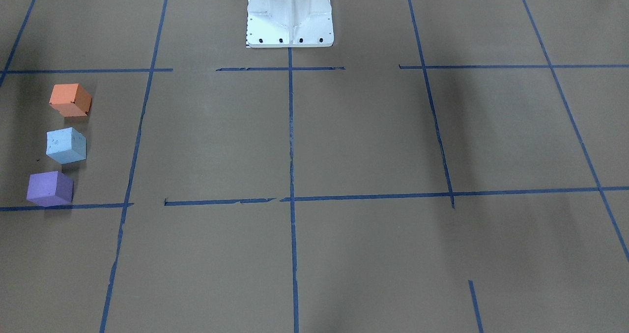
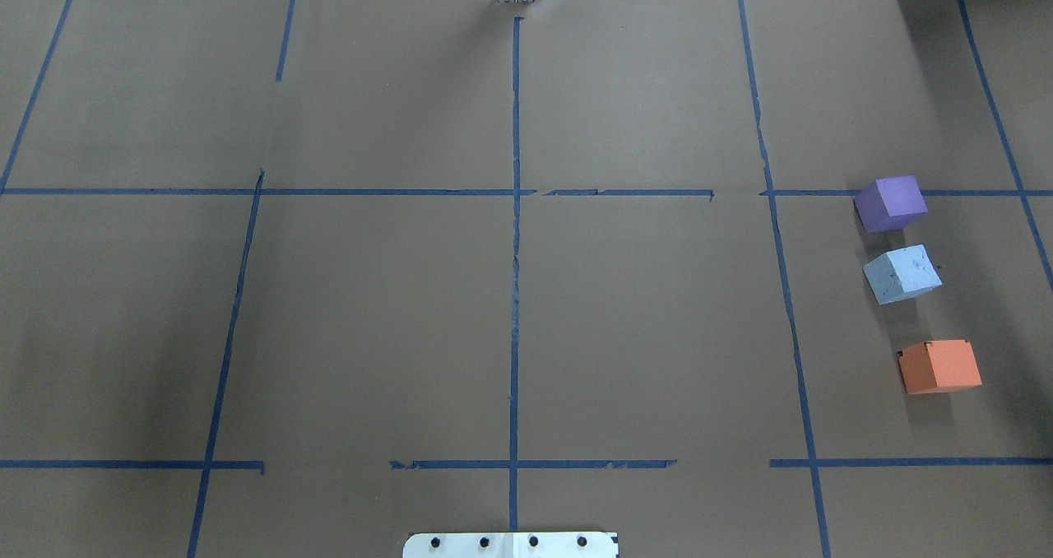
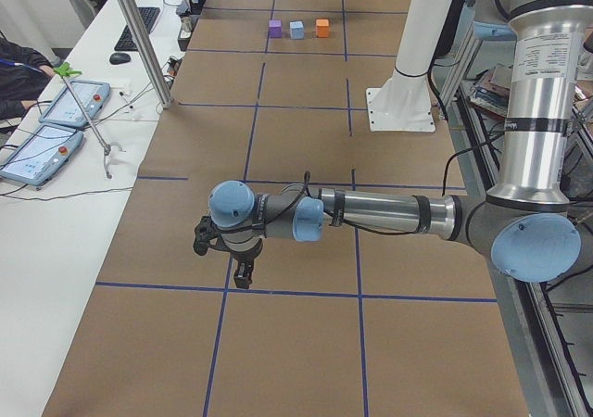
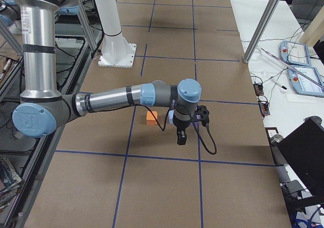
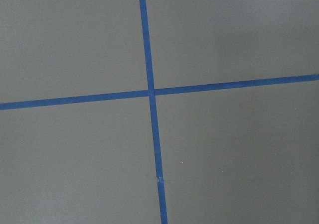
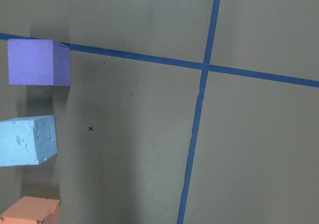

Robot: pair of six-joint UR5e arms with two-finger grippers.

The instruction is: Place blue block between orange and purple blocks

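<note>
Watching remotely, I find the right wrist view crops the orange block (image 6: 30, 210) at its bottom edge and the blue block (image 6: 27, 140) above it at the left edge. In the right side view, the right arm (image 4: 116, 99) covers the blue block and the purple block (image 6: 37, 62) beyond the orange block. The left gripper (image 3: 243, 275) and the right gripper (image 4: 180, 138) show in side views only, and their jaws are parted.

Three blocks stand in a row on the table (image 2: 370, 311), none touching, just inward of the right gripper (image 4: 181, 137). The near block (image 2: 939, 366) lies toward the base (image 2: 510, 546), the middle block (image 2: 902, 273) lies between, and the far block (image 2: 890, 202) sits on a tape line (image 2: 971, 192). The left gripper (image 3: 243, 273) hangs well apart, over the table's opposite end.
</note>
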